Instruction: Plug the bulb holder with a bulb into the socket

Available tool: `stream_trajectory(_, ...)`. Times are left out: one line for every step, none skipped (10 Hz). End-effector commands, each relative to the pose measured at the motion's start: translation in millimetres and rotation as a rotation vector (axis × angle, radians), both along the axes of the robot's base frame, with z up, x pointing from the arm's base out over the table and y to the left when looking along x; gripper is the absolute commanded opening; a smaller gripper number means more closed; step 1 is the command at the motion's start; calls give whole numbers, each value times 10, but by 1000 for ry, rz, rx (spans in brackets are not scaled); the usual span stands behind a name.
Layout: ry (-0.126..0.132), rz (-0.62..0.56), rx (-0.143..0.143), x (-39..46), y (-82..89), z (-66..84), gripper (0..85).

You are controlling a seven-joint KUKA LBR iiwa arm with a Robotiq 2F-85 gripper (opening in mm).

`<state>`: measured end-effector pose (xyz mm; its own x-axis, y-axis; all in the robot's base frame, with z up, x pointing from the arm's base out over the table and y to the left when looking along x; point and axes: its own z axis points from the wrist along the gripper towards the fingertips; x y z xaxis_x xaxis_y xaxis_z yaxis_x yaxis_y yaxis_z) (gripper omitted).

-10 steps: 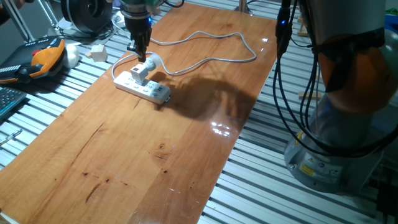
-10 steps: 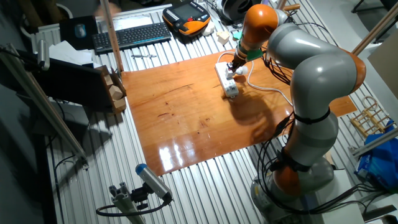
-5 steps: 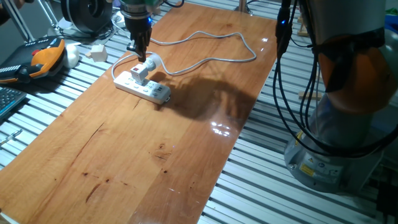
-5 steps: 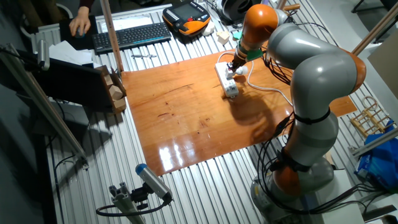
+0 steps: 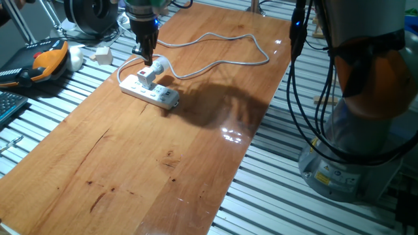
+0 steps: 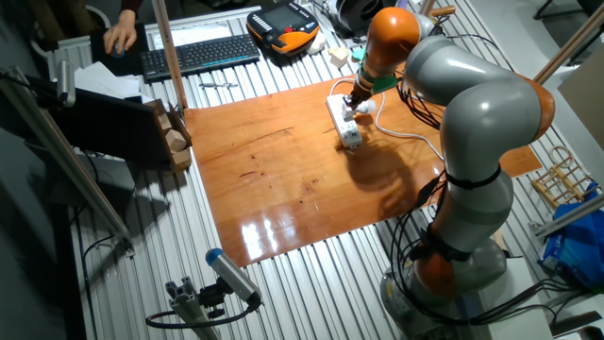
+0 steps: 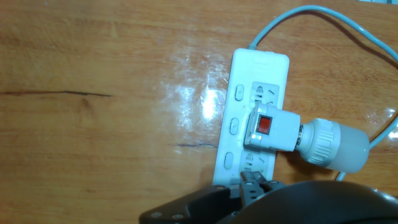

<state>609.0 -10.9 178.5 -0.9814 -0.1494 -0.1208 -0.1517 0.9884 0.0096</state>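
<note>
Wooden surface (image 5: 163, 163) with the socket (image 5: 149, 91) lying flat near its far left corner; a grey cable (image 5: 222, 40) leaves one end of the strip and loops across the boards behind it. The bulb holder with a bulb (image 5: 151, 73) sits on the socket, seated over one of the middle outlets. In the hand view the holder (image 7: 273, 129) shows a red switch on its upper face, and its round white bulb (image 7: 345, 147) projects sideways past the long edge of the socket (image 7: 239, 112) and over the wood. The end effector (image 5: 145, 53) hangs directly above the holder, apart from it. In the other fixed view the end effector (image 6: 350, 99) stands over the socket (image 6: 343, 120) at the far edge of the surface (image 6: 283, 179). In the hand view only the fingertips (image 7: 251, 184) appear, at the lower edge of the frame, drawn together with nothing between them.
</note>
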Motion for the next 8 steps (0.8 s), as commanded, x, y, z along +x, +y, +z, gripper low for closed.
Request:
stream_trajectory(4, 1, 1, 0, -16, -5, 0)
stream_trajectory(7, 4, -2, 1, -27, -9, 0)
stream_trajectory(18, 4, -5, -3, -23, -8, 0)
stream_trajectory(26, 12, -17, -5, -18, -2, 0)
stream_trajectory(33, 30, -43, -6, -19, -1, 0)
stream_trajectory(36, 24, -30, -12, -16, 1, 0)
stream_trajectory(32, 22, -33, -13, -9, 3, 0)
stream_trajectory(29, 21, -33, -8, -10, -2, 0)
